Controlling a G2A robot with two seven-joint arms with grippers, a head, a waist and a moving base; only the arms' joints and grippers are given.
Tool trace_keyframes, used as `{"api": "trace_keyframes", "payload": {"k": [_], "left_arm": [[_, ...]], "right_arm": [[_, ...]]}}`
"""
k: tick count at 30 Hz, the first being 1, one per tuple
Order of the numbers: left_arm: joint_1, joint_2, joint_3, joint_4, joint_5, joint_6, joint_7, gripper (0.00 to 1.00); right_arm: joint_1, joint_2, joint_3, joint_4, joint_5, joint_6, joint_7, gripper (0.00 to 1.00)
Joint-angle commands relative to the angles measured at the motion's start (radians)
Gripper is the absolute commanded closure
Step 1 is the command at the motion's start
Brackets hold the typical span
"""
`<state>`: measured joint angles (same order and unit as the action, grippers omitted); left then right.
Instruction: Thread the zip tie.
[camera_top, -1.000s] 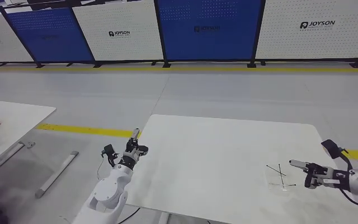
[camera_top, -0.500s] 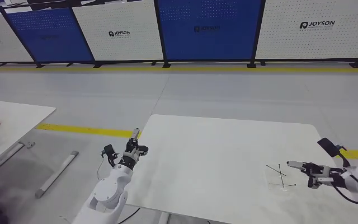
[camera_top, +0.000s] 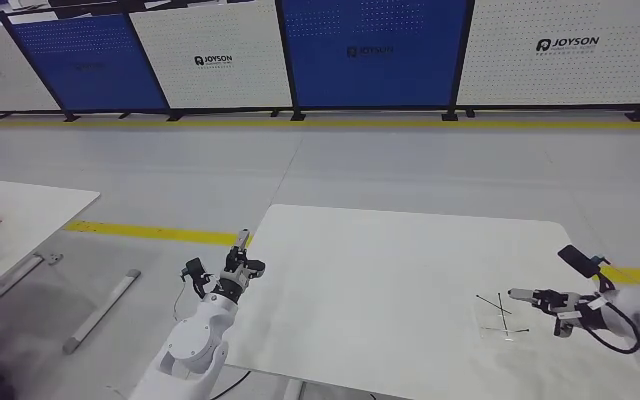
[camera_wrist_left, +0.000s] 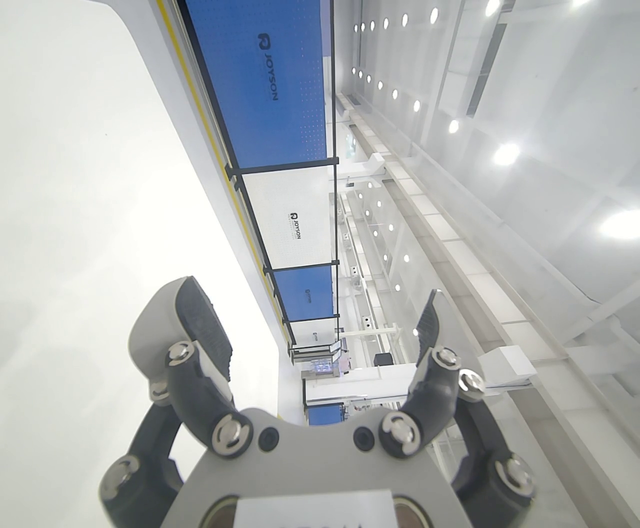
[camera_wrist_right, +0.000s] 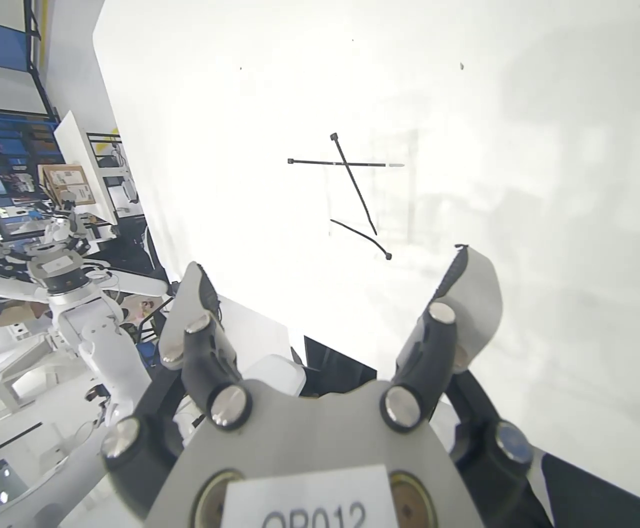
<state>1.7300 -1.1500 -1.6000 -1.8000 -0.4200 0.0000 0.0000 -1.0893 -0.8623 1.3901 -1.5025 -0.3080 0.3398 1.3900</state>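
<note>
Three black zip ties lie loose near the white table's (camera_top: 400, 290) right edge. Two of them cross (camera_wrist_right: 350, 167) (camera_top: 497, 303), and a curved one (camera_wrist_right: 362, 237) (camera_top: 505, 328) lies beside them. They rest on a faint clear sheet (camera_wrist_right: 400, 200). My right gripper (camera_wrist_right: 332, 277) (camera_top: 515, 294) hovers open just to the right of the ties, empty and pointing at them. At the table's left edge my left gripper (camera_wrist_left: 315, 310) (camera_top: 241, 240) is open and empty, pointing up and away from the table.
The table top is bare white between the two arms. Another white table (camera_top: 40, 215) stands far left across the grey floor. Blue and white partition panels (camera_top: 370, 50) line the back.
My right gripper has turned a little and edged slightly toward the zip ties. The left arm has not moved.
</note>
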Motion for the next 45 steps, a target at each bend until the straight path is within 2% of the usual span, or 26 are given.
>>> {"api": "trace_keyframes", "payload": {"k": [1,5,10,14,19,32,35,37,45], "left_arm": [[0.0,0.0,0.0,0.0,0.0,0.0,0.0,0.0],[0.0,0.0,0.0,0.0,0.0,0.0,0.0,0.0],[0.0,0.0,0.0,0.0,0.0,0.0,0.0,0.0],[0.0,0.0,0.0,0.0,0.0,0.0,0.0,0.0],[0.0,0.0,0.0,0.0,0.0,0.0,0.0,0.0],[0.0,0.0,0.0,0.0,0.0,0.0,0.0,0.0],[0.0,0.0,0.0,0.0,0.0,0.0,0.0,0.0],[0.0,0.0,0.0,0.0,0.0,0.0,0.0,0.0],[0.0,0.0,0.0,0.0,0.0,0.0,0.0,0.0]], "right_arm": [[0.0,0.0,0.0,0.0,0.0,0.0,0.0,0.0],[0.0,0.0,0.0,0.0,0.0,0.0,0.0,0.0],[0.012,0.008,-0.062,0.028,-0.009,-0.079,0.0,0.0],[0.053,0.017,-0.125,0.097,0.045,-0.099,0.0,0.0],[0.132,0.024,-0.218,0.195,0.101,-0.078,0.0,0.0],[0.132,0.024,-0.218,0.195,0.101,-0.078,0.0,0.0],[0.102,0.03,-0.182,0.187,0.148,-0.122,-0.026,0.0],[0.076,0.039,-0.148,0.176,0.181,-0.153,0.0,0.0],[0.069,0.043,-0.136,0.172,0.181,-0.152,0.0,0.0]]}}
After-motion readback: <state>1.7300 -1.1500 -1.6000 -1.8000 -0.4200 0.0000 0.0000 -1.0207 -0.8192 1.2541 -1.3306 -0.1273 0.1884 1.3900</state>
